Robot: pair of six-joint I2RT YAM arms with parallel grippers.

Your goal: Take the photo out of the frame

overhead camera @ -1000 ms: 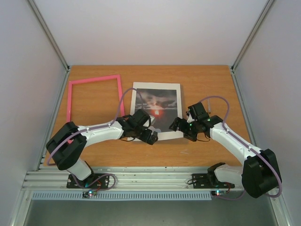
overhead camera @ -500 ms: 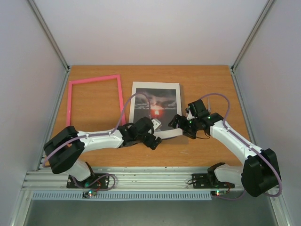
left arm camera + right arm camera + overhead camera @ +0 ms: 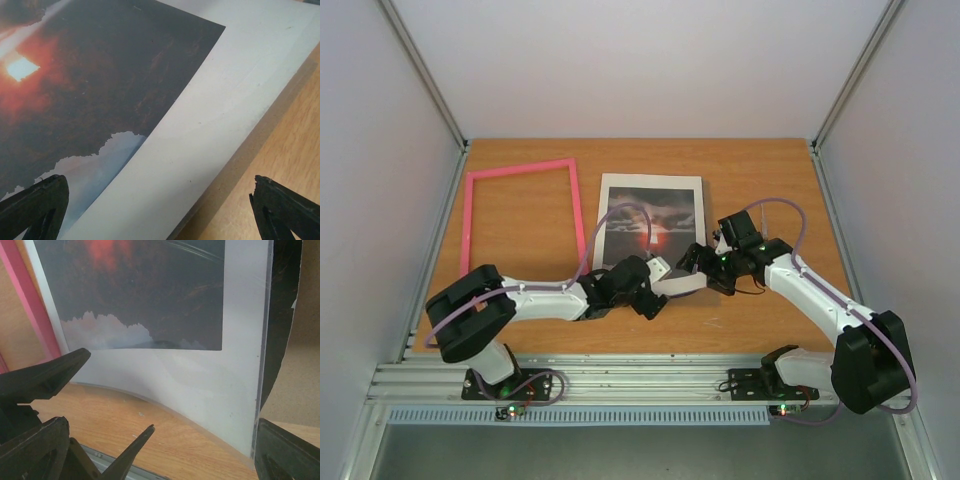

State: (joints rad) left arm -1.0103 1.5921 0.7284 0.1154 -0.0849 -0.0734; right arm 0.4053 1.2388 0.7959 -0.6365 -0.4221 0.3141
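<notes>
The photo (image 3: 650,222), a red sunset among dark clouds with a wide white border, lies mid-table outside the frame (image 3: 576,205). The frame is a thin pink rectangle lying empty to its left, also seen as a pink strip (image 3: 35,315). My left gripper (image 3: 655,287) is open at the print's near edge, its fingers straddling the white border (image 3: 200,140) over a brown board edge (image 3: 260,135). My right gripper (image 3: 698,262) is open at the near right corner. In the right wrist view the photo (image 3: 150,290) bows up off the wood along its near edge.
The wooden tabletop (image 3: 760,180) is walled by white panels at the sides and back. A metal rail (image 3: 620,380) runs along the near edge. A dark curved shape (image 3: 285,315) stands along the print's right edge. The left gripper's fingers (image 3: 45,375) cross the right wrist view.
The left arm has swung right and stretched out along the print's near edge. The right gripper has barely moved at the near right corner. Both grippers stay open.
</notes>
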